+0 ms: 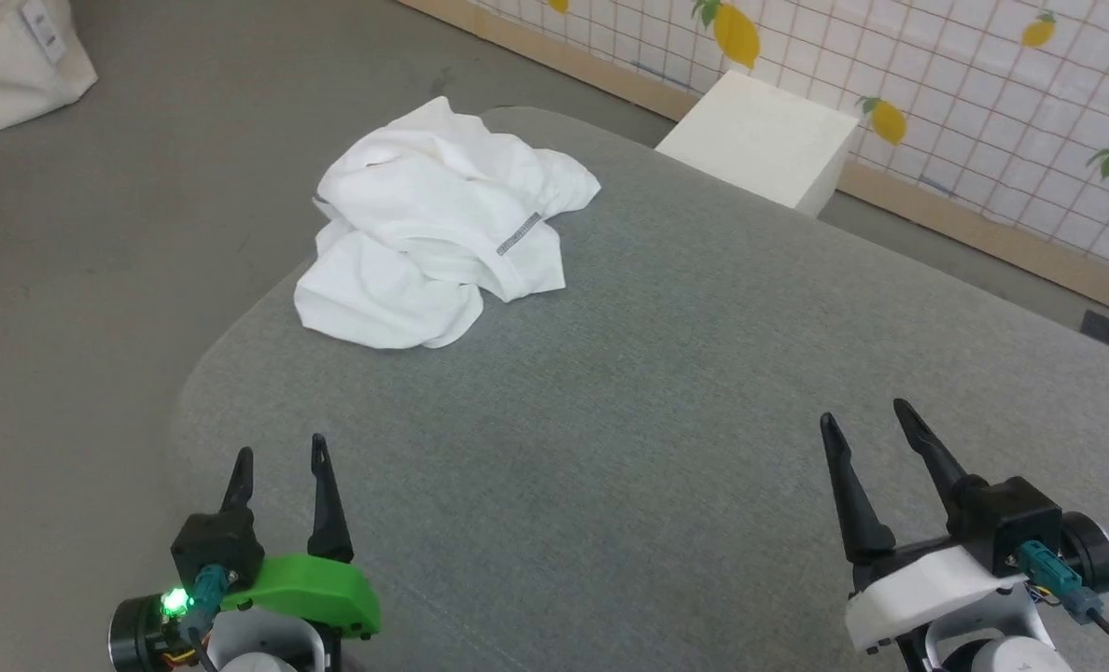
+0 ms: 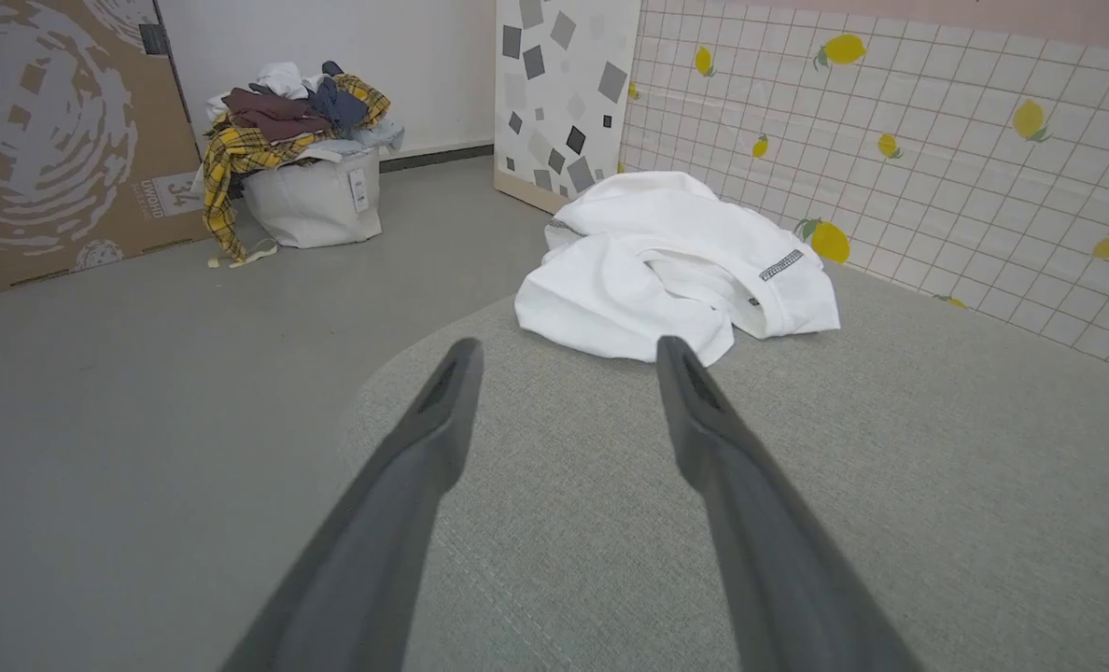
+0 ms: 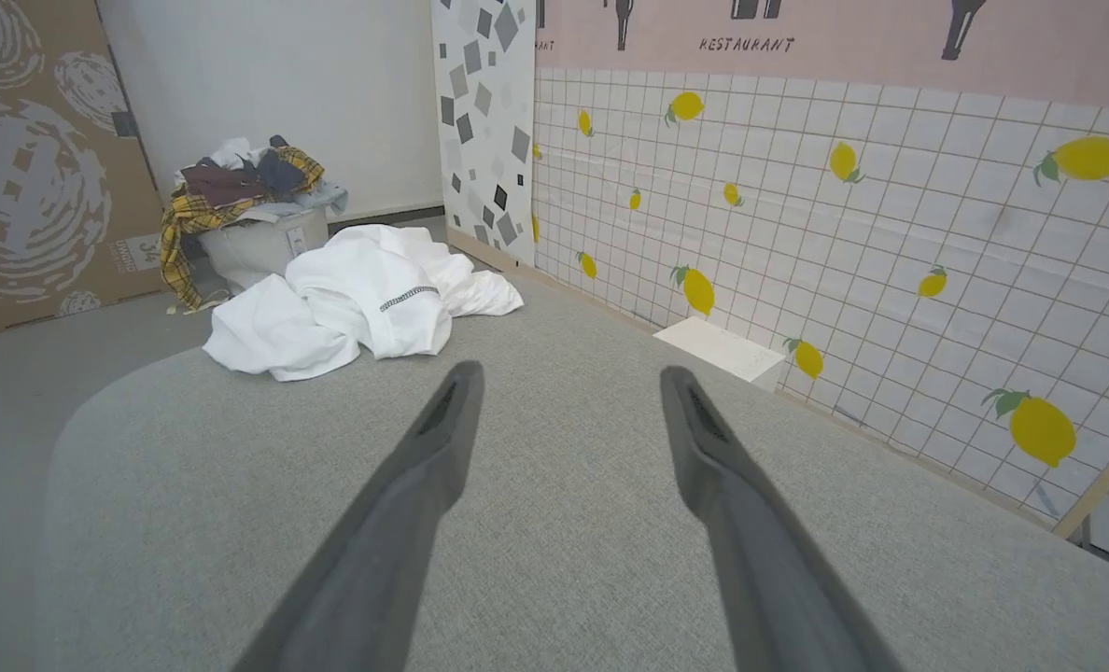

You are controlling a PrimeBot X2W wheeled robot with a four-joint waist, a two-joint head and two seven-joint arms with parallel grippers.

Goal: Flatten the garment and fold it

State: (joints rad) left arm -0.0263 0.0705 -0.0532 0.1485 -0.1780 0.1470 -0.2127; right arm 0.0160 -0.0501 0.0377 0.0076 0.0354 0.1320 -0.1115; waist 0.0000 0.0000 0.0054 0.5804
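The garment (image 1: 424,233) lies crumpled in a white heap at the far left corner of the grey padded table (image 1: 666,401), with a short grey stitched strip showing on one fold. The same heap of the garment (image 2: 676,261) sits just beyond my left fingers in the left wrist view, and the garment (image 3: 349,299) is far ahead to the left in the right wrist view. My left gripper (image 1: 280,454) hovers open at the near left, empty. My right gripper (image 1: 864,416) hovers open at the near right, empty. The chest patch is hidden in the folds.
A white box (image 1: 760,140) stands on the floor past the table's far edge, against the lemon-tiled wall (image 1: 984,93). A pale laundry bag (image 2: 312,196) heaped with clothes sits on the grey floor by a cardboard panel (image 2: 50,140).
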